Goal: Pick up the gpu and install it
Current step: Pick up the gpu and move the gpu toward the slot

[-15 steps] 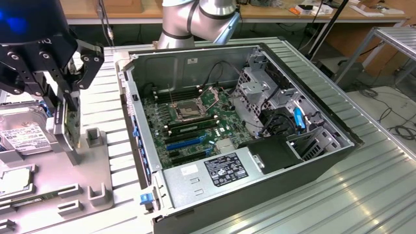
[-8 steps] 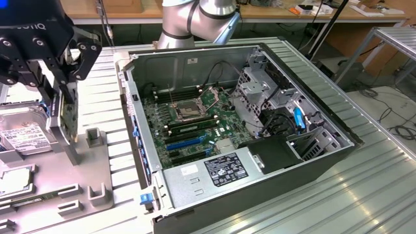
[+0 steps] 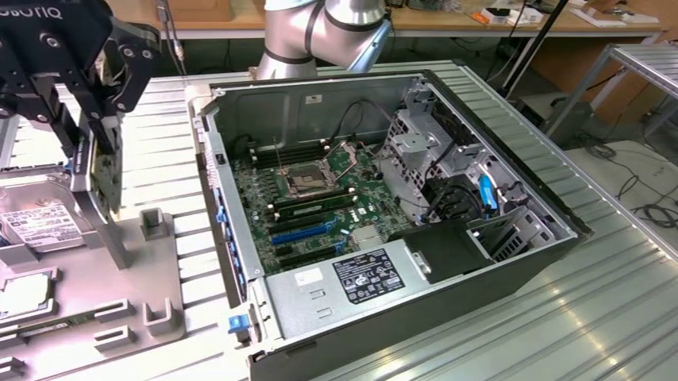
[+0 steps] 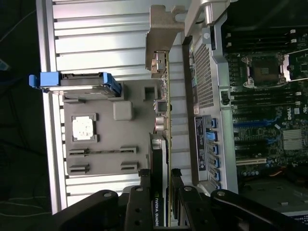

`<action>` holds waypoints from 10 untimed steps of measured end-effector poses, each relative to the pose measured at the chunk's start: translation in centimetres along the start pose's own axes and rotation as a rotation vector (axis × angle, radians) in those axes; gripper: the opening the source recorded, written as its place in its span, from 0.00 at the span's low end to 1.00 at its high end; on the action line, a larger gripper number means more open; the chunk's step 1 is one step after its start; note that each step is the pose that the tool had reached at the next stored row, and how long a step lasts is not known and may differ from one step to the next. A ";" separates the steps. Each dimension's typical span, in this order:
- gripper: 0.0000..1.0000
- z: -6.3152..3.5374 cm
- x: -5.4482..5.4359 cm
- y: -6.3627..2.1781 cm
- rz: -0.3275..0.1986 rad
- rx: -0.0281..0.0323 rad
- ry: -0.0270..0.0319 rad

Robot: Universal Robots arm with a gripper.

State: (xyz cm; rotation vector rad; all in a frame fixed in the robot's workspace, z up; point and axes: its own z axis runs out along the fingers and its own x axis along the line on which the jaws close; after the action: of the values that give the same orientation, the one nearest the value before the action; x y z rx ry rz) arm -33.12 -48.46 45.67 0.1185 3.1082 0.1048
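Gripper (image 3: 90,147) in the upper left of the exterior view, clamped on the gpu (image 3: 106,202); card sticks out sideways from it, long axis roughly level (bracket end farthest away). Open computer case (image 3: 307,99) sits to the right, mid-frame, close by.

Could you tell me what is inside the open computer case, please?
A motherboard with CPU socket, blue slots, a drive cage and power supply; anything under that supply is covered.
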 end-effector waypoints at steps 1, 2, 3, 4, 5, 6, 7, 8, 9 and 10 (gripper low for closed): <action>0.27 -0.11 0.0 0.01 0.000 0.0000 0.0000; 0.27 -0.25 0.0 0.02 0.000 0.0000 0.0000; 0.27 -0.34 0.0 0.03 0.000 0.0000 0.0000; 0.27 -0.37 0.0 0.03 0.000 0.0001 0.0000; 0.27 -0.37 0.0 0.03 0.000 0.0000 -0.0001; 0.27 -0.37 0.0 0.03 0.000 -0.0002 -0.0001; 0.27 -0.37 0.0 0.03 0.000 -0.0002 0.0000; 0.27 -0.38 0.0 0.03 0.000 -0.0002 0.0001; 0.27 -0.38 0.0 0.03 0.000 -0.0004 0.0001; 0.27 -0.37 0.0 0.03 0.000 -0.0005 0.0001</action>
State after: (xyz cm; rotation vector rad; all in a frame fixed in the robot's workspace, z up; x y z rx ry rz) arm -33.12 -48.46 46.05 0.1185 3.1082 0.1056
